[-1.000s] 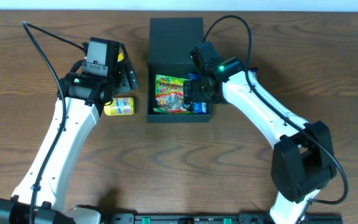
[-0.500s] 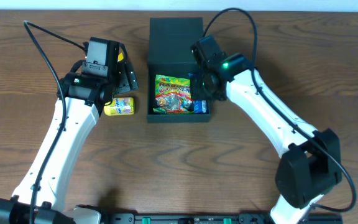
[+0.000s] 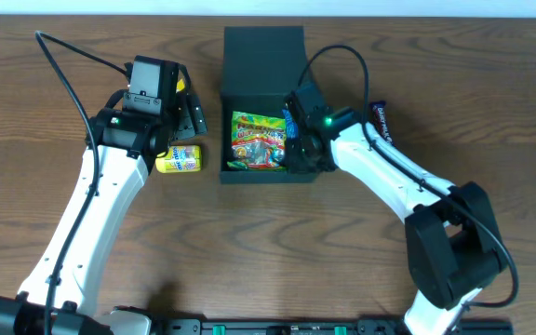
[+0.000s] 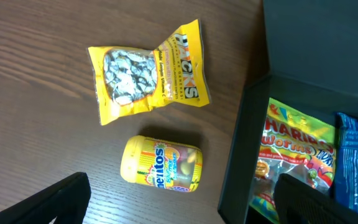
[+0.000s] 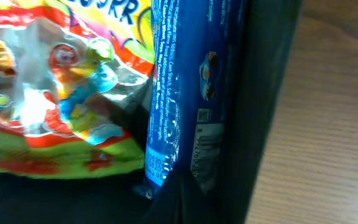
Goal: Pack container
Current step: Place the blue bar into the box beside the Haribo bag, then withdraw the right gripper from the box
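The dark container stands open at mid-table, its lid folded back. Inside lie a colourful gummy packet and a blue packet set upright against the right wall. My right gripper reaches into the container's right side. Its jaws are shut, and the tips rest at the blue packet's end with nothing between them. My left gripper hangs open left of the container, above a yellow Mentos tub and a yellow snack bag.
A dark blue packet lies on the wooden table right of my right arm. The Mentos tub sits close to the container's left wall. Cables arc over both arms.
My right gripper has shut and dropped from above the right wall into the container's right side. The dark blue packet on the table is now uncovered. The left arm has not moved.
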Tool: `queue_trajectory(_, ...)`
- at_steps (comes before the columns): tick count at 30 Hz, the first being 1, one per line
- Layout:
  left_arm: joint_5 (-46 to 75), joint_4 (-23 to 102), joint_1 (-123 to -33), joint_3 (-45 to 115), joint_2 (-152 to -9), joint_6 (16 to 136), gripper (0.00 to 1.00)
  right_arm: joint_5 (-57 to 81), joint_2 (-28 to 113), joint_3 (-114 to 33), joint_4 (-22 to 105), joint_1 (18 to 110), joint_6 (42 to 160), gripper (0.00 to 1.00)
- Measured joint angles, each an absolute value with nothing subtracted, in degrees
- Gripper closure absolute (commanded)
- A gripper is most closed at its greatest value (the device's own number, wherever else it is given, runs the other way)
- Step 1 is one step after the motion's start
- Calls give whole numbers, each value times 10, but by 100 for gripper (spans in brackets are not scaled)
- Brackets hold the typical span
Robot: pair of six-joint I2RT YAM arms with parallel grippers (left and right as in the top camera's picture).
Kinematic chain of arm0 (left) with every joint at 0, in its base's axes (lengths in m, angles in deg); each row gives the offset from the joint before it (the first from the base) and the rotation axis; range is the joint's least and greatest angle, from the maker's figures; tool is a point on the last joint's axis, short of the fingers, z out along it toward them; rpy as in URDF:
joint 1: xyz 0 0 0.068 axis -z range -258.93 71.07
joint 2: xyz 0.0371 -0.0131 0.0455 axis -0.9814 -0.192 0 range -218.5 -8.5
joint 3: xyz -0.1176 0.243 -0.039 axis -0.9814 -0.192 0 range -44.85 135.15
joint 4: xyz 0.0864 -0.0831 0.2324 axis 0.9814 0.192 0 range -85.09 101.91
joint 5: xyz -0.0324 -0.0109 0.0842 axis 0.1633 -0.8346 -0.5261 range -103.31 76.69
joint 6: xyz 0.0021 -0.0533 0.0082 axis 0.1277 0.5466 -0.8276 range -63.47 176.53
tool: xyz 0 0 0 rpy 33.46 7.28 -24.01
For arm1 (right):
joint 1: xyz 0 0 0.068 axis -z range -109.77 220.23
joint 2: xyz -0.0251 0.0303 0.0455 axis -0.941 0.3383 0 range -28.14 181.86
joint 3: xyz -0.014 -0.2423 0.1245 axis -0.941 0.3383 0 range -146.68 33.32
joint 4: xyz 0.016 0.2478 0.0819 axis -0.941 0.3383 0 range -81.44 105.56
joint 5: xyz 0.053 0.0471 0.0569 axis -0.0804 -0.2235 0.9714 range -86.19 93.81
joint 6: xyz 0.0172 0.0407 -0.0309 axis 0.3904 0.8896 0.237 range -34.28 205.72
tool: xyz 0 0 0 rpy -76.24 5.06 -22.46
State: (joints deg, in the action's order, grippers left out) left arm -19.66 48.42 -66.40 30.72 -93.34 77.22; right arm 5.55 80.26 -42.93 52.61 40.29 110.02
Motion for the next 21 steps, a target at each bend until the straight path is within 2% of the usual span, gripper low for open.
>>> queue_trajectory(17,-191,484,-664,307,-933,772,5,51,805,-417,494,403,1080,99)
queue_trajectory(21,-189,484,-665,307,-933,769,5,53,809,-432,519,403,1076,99)
